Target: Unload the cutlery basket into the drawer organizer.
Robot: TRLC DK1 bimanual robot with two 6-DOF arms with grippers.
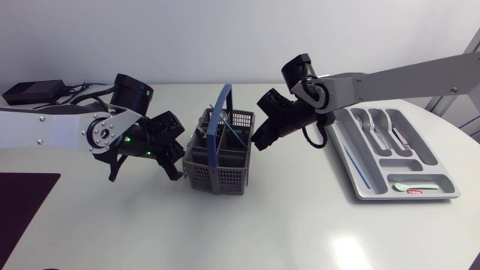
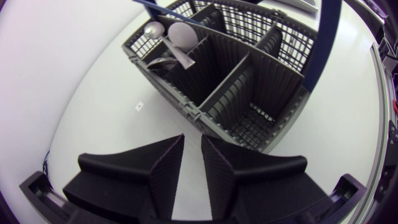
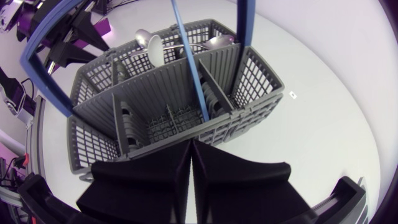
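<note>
- Cutlery basket (image 1: 214,175): grey, blue handle, upright at mid-worktop (image 1: 262,225), between the two arms.
- Basket contents: three spoons (image 2: 179,37) in an end compartment; a thin blue rod (image 3: 189,62) standing in another.
- Left end effector (image 2: 193,142): fingers parted by a narrow gap, nothing held, just beside the basket wall.
- Right end effector (image 3: 189,146): fingers pressed together, nothing seen gripped, at the basket's opposite wall.
- Drawer organizer (image 1: 444,193): well apart beside the right arm, cutlery lying in its compartments.
</note>
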